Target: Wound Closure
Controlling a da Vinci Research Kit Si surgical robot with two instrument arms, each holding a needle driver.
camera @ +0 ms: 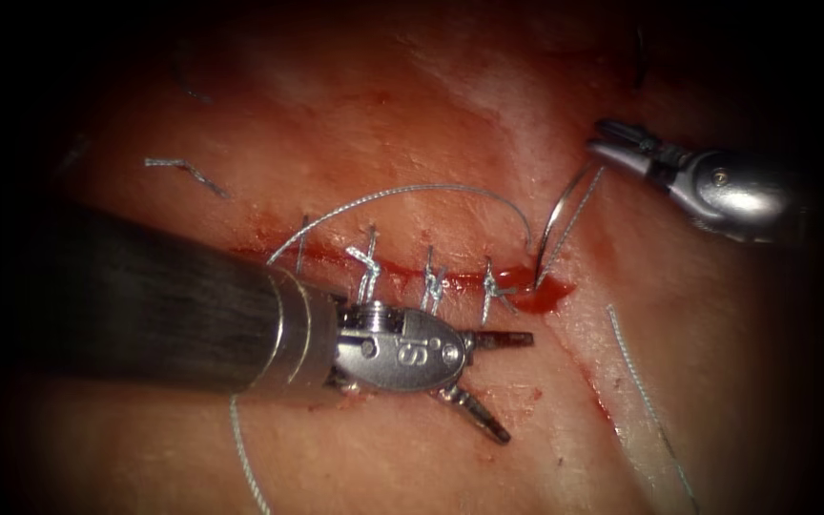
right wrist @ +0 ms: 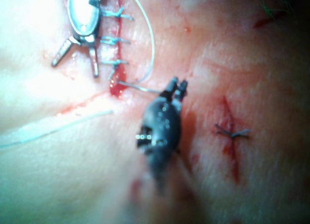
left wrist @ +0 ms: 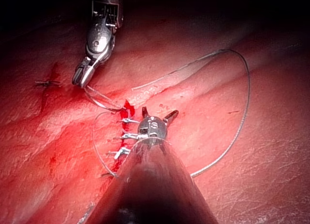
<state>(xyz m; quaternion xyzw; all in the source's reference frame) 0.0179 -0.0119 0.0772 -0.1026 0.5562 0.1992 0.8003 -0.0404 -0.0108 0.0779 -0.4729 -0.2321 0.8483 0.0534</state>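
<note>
Meanwhile right tool grips needle; left tool empty, agape

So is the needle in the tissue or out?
In: the needle runs from the right tool, shut on its back end, down into the cut's right end.

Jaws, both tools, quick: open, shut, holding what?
Left tool: jaws open, holding nothing.
Right tool: jaws shut on the needle at its rear end; tip in the tissue.
</note>
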